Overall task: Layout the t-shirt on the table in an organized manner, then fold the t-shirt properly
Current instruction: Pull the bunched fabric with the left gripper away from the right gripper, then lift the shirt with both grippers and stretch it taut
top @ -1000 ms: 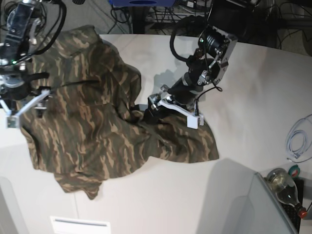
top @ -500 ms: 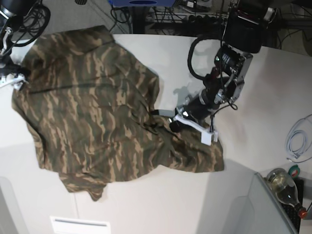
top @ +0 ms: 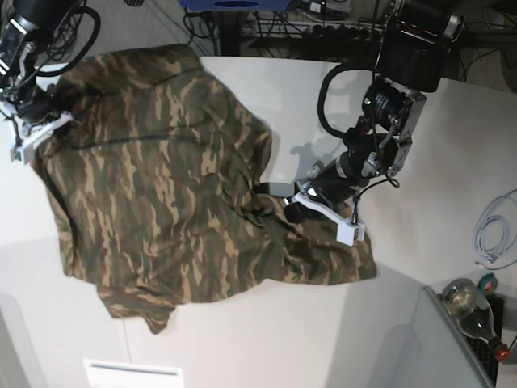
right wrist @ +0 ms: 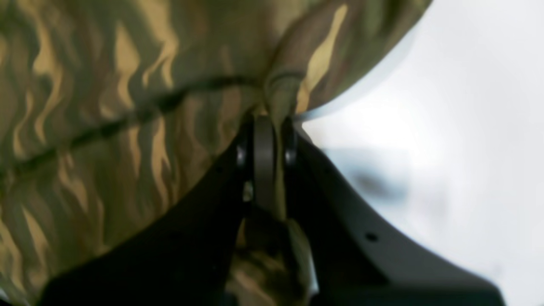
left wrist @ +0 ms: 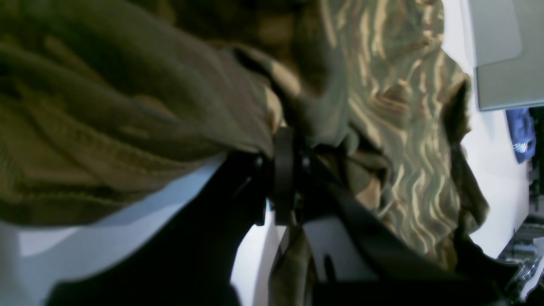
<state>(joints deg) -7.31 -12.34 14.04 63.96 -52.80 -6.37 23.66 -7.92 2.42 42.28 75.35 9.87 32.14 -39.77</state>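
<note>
- The t-shirt point(top: 178, 178) is lying spread but rumpled across the left and middle of the white bench point(top: 436, 178) in the base view.
- The left gripper point(top: 319, 206), right of centre, is pinching a bunched fold of cloth; the right gripper point(top: 34, 133), at the upper left, is clamping an edge.
- To lay it out well, both should be pulling apart evenly and low, tensioning the cloth without lifting it.
- Creases are gathering near the middle, and one corner is curling under at the lower left.
- A bottle point(top: 472, 311) and a white cable point(top: 493, 234) are sitting at the lower right, well apart from the shirt.
</note>
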